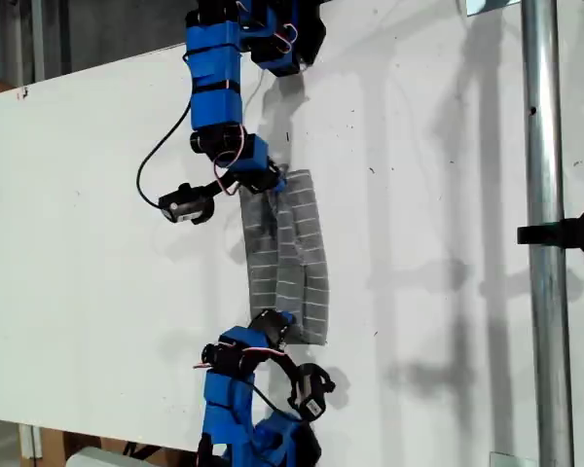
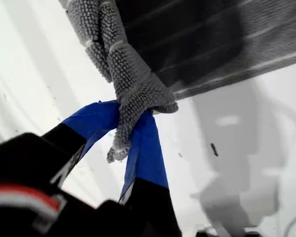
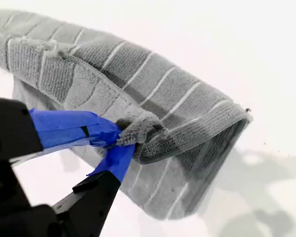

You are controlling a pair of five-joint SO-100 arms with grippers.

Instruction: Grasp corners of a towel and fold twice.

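The towel point(image 1: 290, 255), gray with thin white stripes, is doubled over into a narrow band on the white table. It runs between two blue arms. My first gripper point(image 2: 126, 131) is shut on a bunched corner point(image 2: 138, 94), and the cloth stretches away from it above the table. My second gripper point(image 3: 119, 140) is shut on another corner point(image 3: 138, 129), where the layers curl over in a loop. In the exterior view one arm's gripper point(image 1: 265, 183) holds the band's upper end and the other arm's gripper point(image 1: 275, 326) its lower end. The wrist views do not show which arm is which.
The white table point(image 1: 97, 243) stretches wide to the exterior view's left of the towel. A metal pole point(image 1: 545, 146) with a black clamp point(image 1: 565, 233) stands at the exterior view's right. A black camera on a cable point(image 1: 187, 204) hangs beside the upper arm.
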